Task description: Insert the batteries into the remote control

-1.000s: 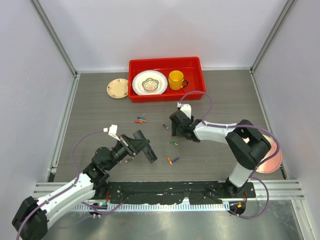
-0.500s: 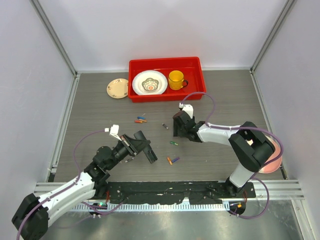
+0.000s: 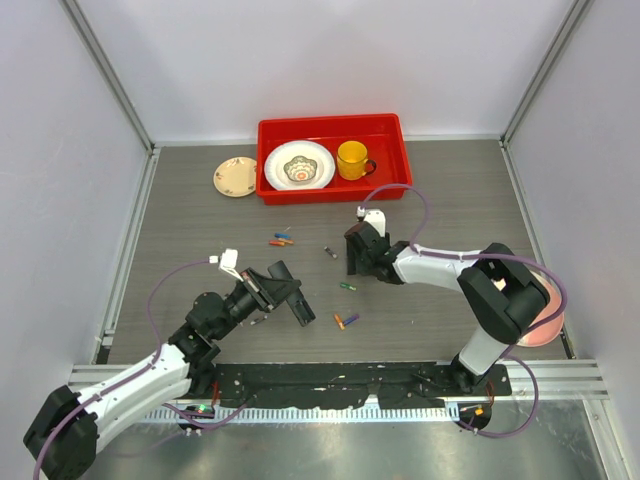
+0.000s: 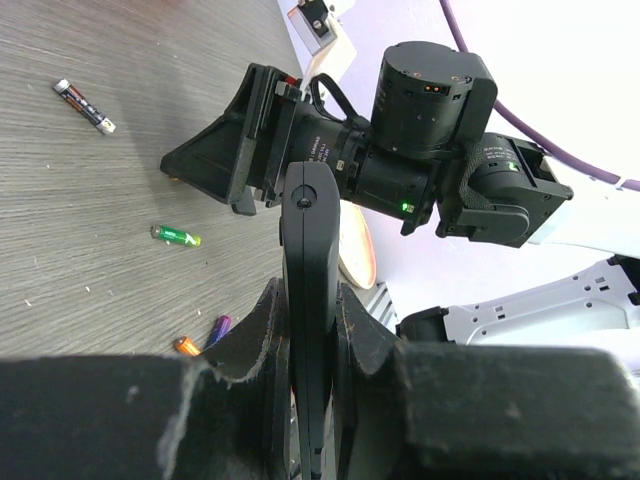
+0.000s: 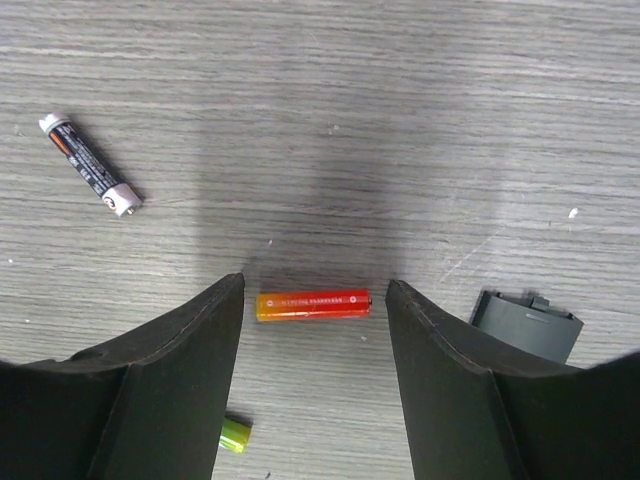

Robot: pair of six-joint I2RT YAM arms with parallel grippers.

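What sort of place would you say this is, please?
Probably a robot test cell: plain white panels wall in a grey table, two robot arms are bolted to a rail at its near edge, and a red tray holds dishes.

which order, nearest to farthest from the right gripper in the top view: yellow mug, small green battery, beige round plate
1. Small green battery, on the near side of the right gripper.
2. Yellow mug, inside the red plastic tray.
3. Beige round plate, left of the tray.
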